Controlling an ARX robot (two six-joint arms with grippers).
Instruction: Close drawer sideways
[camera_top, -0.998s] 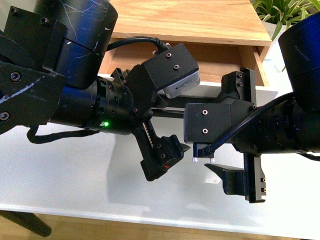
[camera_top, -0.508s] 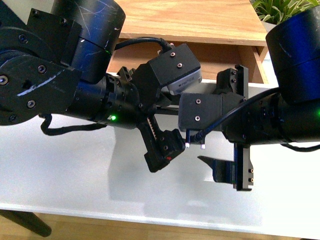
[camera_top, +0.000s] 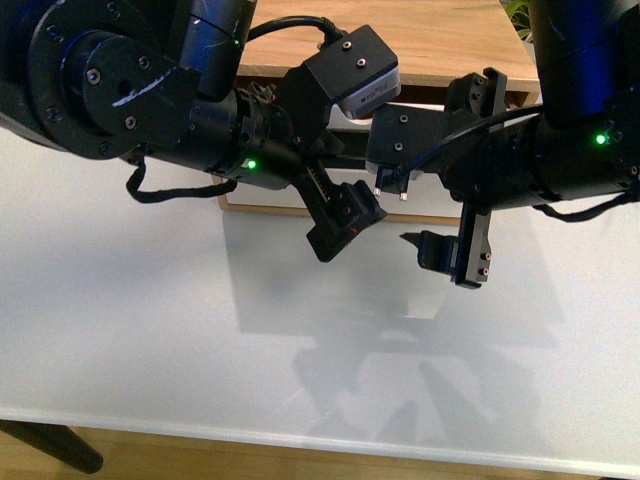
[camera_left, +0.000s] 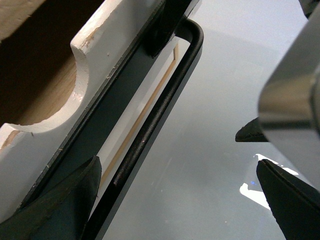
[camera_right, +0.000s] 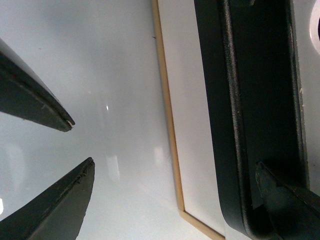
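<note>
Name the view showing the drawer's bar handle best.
Left wrist view: the handle runs along it, bent end included. Right wrist shows a long stretch and one corner; in front view, arms mostly hide it.

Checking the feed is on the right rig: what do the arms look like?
Left arm and right arm: black, blocky, dotted with screw heads, one green light each. The left also has a grey-edged camera box, a looping black cable and a red mark on its fingers.

drawer (camera_top: 262, 197) on table (camera_top: 150, 330), behind left hand (camera_left: 175, 162), right hand (camera_right: 175, 165)
</note>
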